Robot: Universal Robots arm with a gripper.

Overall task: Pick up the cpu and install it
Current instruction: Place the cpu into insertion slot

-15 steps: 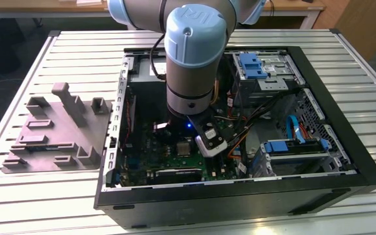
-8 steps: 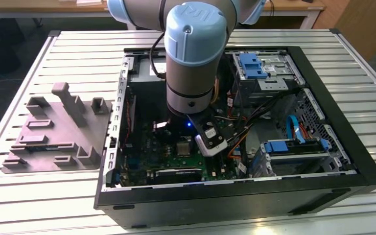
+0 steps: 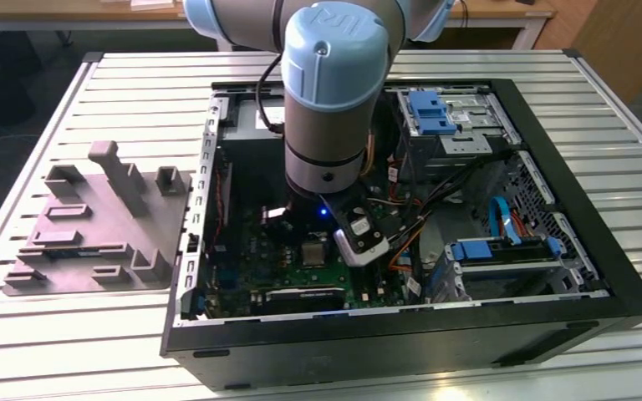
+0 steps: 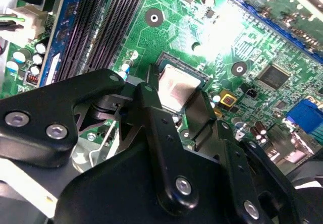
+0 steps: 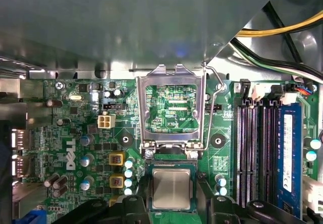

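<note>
in the exterior view your arm (image 3: 327, 92) stood almost upright, reaching down into the open case (image 3: 410, 347) with its wrist low over the green motherboard (image 3: 248, 251). in the second wrist view your gripper (image 4: 176, 97) looked clamped on the cpu (image 4: 177, 85). one black finger (image 4: 150, 103) lay against each of two opposite edges, so the chip sat directly between the tips, flat, silver top up. in the first wrist view the flipped-open socket frame (image 5: 141, 113) was your landmark. the cpu (image 5: 171, 188) lay just beside that frame's hinge, over the socket bed, centred on the frame with its edges square to it. the chip was square, so no long axis mattered. i could not tell whether it was fully seated or just above the bed.
</note>
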